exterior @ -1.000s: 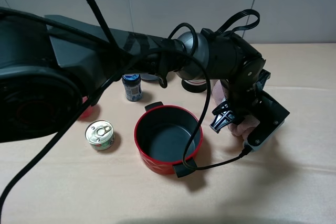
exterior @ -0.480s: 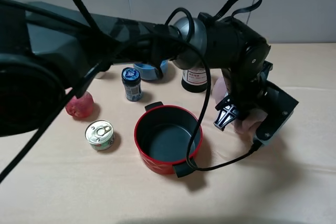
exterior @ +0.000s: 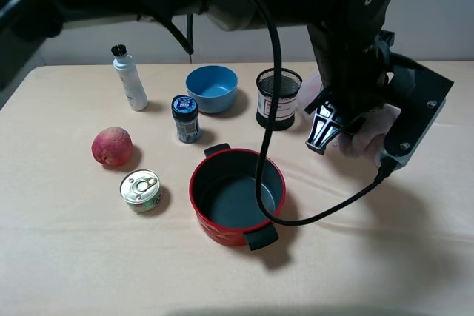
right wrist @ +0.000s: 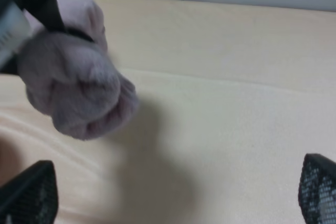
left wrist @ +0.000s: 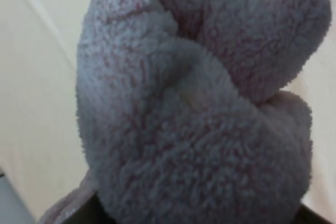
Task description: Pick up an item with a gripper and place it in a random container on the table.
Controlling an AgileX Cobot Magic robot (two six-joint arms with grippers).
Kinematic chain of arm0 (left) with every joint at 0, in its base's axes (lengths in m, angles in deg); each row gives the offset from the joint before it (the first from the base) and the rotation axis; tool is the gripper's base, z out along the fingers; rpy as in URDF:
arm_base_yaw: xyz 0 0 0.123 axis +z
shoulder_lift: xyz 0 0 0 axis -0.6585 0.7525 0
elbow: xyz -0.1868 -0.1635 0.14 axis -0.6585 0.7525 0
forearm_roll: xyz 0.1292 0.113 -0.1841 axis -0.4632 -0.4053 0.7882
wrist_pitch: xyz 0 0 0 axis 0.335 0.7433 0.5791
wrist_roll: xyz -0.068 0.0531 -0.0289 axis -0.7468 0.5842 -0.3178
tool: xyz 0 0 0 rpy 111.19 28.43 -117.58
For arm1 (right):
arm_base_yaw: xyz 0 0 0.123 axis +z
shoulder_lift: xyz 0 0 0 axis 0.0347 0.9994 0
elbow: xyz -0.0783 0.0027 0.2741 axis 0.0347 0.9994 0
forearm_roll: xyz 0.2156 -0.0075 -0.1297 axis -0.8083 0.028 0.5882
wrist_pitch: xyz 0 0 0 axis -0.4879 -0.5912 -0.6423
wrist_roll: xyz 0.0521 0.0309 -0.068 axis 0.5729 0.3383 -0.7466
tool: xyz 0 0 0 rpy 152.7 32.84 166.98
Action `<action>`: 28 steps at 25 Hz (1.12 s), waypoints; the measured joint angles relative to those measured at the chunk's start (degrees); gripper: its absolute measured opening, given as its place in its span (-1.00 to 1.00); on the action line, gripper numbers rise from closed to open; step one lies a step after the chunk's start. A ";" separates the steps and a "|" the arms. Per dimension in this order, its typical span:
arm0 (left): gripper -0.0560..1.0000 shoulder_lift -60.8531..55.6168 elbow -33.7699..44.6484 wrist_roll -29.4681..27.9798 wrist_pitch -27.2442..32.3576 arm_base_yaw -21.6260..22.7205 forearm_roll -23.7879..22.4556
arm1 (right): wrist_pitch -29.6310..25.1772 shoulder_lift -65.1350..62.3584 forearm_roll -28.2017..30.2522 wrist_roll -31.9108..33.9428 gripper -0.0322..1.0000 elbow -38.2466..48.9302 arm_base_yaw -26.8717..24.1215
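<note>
Scan from the high cam, clock bearings taken off the red pot (exterior: 222,232):
- peach (exterior: 112,146) at 10, white bottle (exterior: 129,79) further out at 11, tin can (exterior: 141,189) at 9. None are in play.
- blue-lidded jar (exterior: 186,118) at 11, blue bowl (exterior: 212,88) at 12.
- the pot is empty, with its dark inside fully open from above.
- mesh pen cup (exterior: 278,98) at 1, close to the carry path.
- pink rolled towel (exterior: 366,142) at 2, held by the left gripper (exterior: 352,131), which has reached across the middle. Its jaws are clamped on the roll. The left wrist cam shows only fluff (left wrist: 199,108), so I'm judging the grasp from the other two views.
- right gripper (right wrist: 172,195): jaws wide apart, nothing between them, looking across at the towel (right wrist: 73,93).

Change over the last second: the towel was low beside the pot at 3, at desk level. It's now up and further back. The right wrist cam shows it hanging free with its shadow on the desk (right wrist: 236,77) below, so it's off the surface.

That makes the pick look done and the lift nearly finished. What's left is moving it toward 8 o'clock from where it hangs, centring over the pot and releasing. Risks: the soft roll slipping out of the grasp, or the arm's cable brushing the pen cup or pot rim.
</note>
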State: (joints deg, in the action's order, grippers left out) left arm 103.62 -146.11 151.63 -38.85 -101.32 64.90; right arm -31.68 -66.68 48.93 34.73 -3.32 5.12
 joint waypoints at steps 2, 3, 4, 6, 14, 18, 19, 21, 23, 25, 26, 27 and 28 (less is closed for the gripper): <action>-0.14 -1.71 0.00 -0.68 0.89 0.00 0.00 | 0.00 0.00 0.00 0.00 0.41 0.00 0.00; -0.14 -2.48 0.00 -1.48 1.15 0.00 0.00 | 0.00 0.00 0.00 0.00 0.41 0.00 0.00; -0.14 -3.11 0.00 -2.41 1.22 0.00 0.00 | 0.00 0.00 0.00 0.00 0.41 0.00 0.00; -0.15 -4.45 0.00 -5.08 1.42 0.00 0.00 | 0.00 0.00 0.00 0.00 0.41 0.00 0.00; -0.15 -9.61 0.00 -15.15 5.47 0.00 0.21 | 0.00 0.00 -0.05 0.00 0.41 0.00 0.00; -0.15 -11.73 0.06 -22.79 7.89 0.00 0.48 | 0.00 0.00 -0.05 0.00 0.41 0.00 0.00; -0.15 -12.31 0.06 -25.00 8.55 0.00 0.48 | 0.00 0.00 -0.05 0.00 0.41 0.00 0.00; -0.15 -13.33 0.06 -28.77 10.28 0.00 0.63 | 0.00 0.00 -0.05 0.00 0.41 0.00 0.00; -0.15 -14.19 0.06 -31.63 12.09 0.00 0.71 | 0.00 0.00 -0.05 0.00 0.41 0.00 0.00; -0.15 -15.22 0.52 -33.57 13.09 0.00 1.47 | 0.00 0.00 -0.11 0.00 0.41 0.00 0.00; -0.15 -16.00 1.32 -34.04 13.03 0.00 2.37 | 0.00 0.00 -0.11 0.00 0.41 0.00 0.00; -0.15 -17.01 2.32 -34.26 12.60 0.00 3.46 | 0.00 0.00 -0.16 0.00 0.41 0.00 0.00; -0.15 -18.08 3.89 -34.41 11.73 0.00 4.49 | 0.00 0.00 -0.15 0.00 0.41 0.00 0.00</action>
State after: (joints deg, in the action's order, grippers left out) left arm 85.55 -142.22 117.22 -27.13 -101.32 69.39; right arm -31.68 -66.68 48.79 34.73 -3.32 5.12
